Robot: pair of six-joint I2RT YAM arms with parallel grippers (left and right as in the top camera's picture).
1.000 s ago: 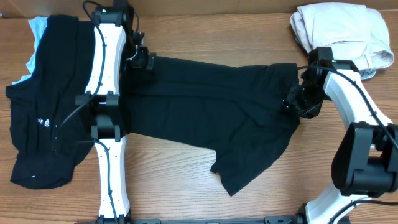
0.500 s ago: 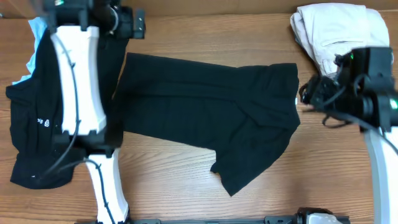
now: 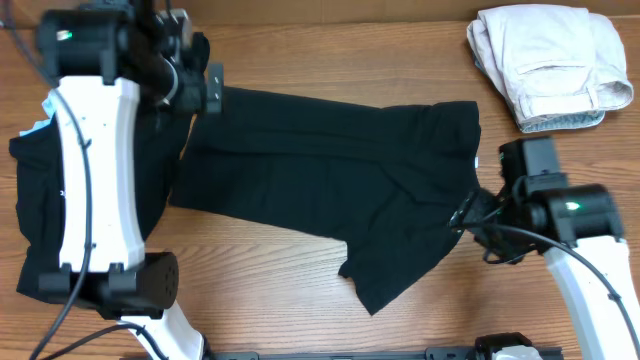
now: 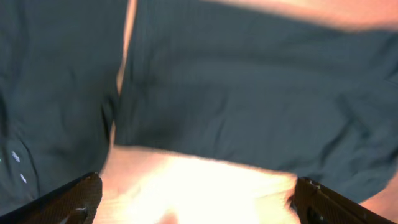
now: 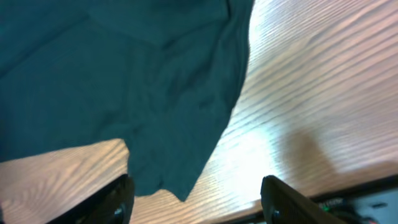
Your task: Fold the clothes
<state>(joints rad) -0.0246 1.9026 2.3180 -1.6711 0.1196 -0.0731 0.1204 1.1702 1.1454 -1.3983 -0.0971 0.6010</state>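
Observation:
A black garment (image 3: pixel 330 185) lies spread across the middle of the wooden table. It also shows in the left wrist view (image 4: pixel 249 93) and the right wrist view (image 5: pixel 124 81). A second black garment (image 3: pixel 35 220) with tiny white marks (image 4: pixel 15 158) lies at the far left, partly hidden by the left arm. My left gripper (image 3: pixel 200 85) hangs above the middle garment's top left corner, open and empty (image 4: pixel 199 205). My right gripper (image 3: pixel 470 215) hangs by the garment's lower right edge, open and empty (image 5: pixel 196 199).
A folded white towel (image 3: pixel 545 60) sits at the back right corner. A bit of light blue cloth (image 3: pixel 38 127) peeks out at the far left. Bare wood (image 3: pixel 260 290) shows along the front of the table.
Both arms have moved off the middle garment. The left arm rose and swung left. The right arm went up, then came down by the lower right edge.

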